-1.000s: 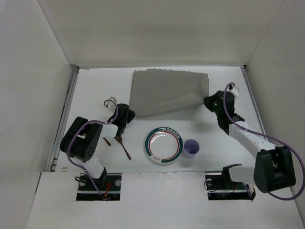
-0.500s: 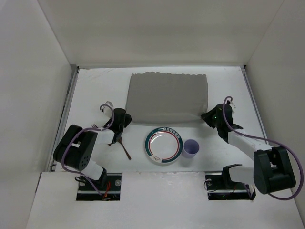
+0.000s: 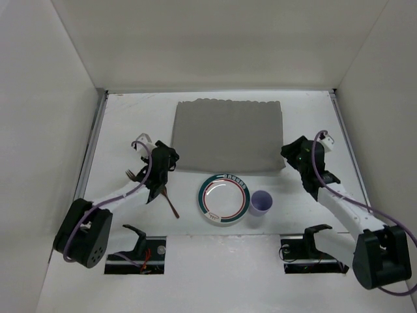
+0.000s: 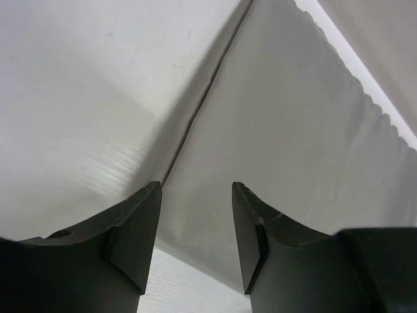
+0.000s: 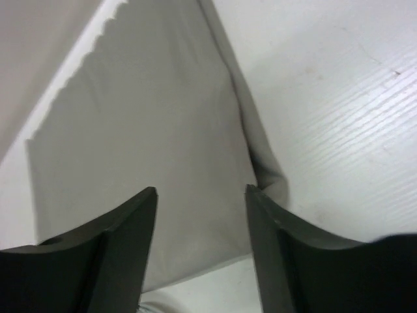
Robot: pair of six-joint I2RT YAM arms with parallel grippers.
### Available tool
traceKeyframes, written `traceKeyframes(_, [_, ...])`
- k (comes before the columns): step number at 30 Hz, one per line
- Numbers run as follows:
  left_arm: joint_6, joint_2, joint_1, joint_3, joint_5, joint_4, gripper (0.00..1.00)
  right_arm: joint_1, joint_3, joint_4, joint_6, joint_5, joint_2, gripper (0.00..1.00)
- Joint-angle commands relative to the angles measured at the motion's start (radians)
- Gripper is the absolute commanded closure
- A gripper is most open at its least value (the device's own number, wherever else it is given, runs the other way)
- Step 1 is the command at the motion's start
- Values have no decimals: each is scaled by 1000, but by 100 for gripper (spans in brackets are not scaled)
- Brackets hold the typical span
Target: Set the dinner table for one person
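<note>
On the left we see the left gripper [image 3: 164, 158], its fingers spread with nothing between them, at the near left corner of the grey placemat [image 3: 228, 134]. A brown spoon [image 3: 171, 203] lies just beside it. The placemat lies flat on the white dinner table [image 3: 124, 117]. Just in front of it sit a plate [image 3: 224, 199] and a purple cup [image 3: 262, 203]. At the near right corner, the right gripper [image 3: 294, 151] is likewise parted and empty.
</note>
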Motion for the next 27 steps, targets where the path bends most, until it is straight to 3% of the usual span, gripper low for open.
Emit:
traceKeyframes(1, [80,62,-20,100,-14,-36,55,31,51,-3,-75,102,36,44])
traceKeyframes(5, [111,207,-32,198,70,-15,55,95,76,5,-70,32,133,68])
traceKeyframes(7, [105,277,-34,232,99,-13,56,109,36,29,2,-5,177,75])
traceKeyframes(14, [28,408,12,204,148,8,57,151,-52,138,201,-79,297,71])
traceKeyframes(21, [-15,308,21,65,75,10,58,186,45,204,208,-79,489,74])
traceKeyframes(27, [-53,227,-6,-6,29,-24,57,162,107,214,180,-99,530,70])
